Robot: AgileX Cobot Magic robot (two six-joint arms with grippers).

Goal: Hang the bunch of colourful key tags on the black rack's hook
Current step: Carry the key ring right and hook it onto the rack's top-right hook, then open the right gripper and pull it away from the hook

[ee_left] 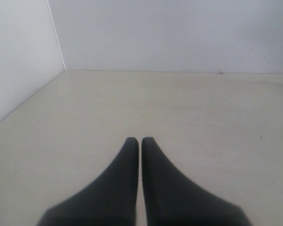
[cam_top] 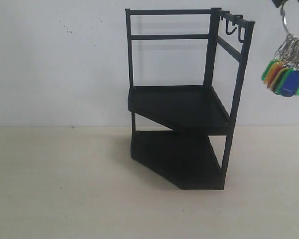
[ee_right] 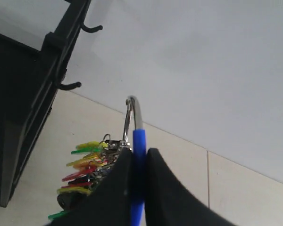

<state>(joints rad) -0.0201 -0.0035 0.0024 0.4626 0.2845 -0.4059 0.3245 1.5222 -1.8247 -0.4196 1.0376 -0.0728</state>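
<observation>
The black rack (cam_top: 184,104) stands mid-table, two-tier, with small J-shaped hooks (cam_top: 232,29) on its upper right rail. The colourful key tag bunch (cam_top: 287,69) hangs in the air at the top right, to the right of the hooks and apart from them. My right gripper (ee_right: 139,153) is shut on the blue sleeve on the bunch's ring, with the large silver ring (ee_right: 132,117) rising past the fingertips and yellow, green and red tags (ee_right: 82,167) fanned out beside them. Two rack hooks (ee_right: 68,86) show ahead in the right wrist view. My left gripper (ee_left: 140,141) is shut and empty over bare table.
A white wall (cam_top: 60,59) runs behind the rack. The pale table (cam_top: 65,184) spreads in front and to the left of the rack. In the left wrist view a corner between two white walls (ee_left: 56,42) shows beyond the table.
</observation>
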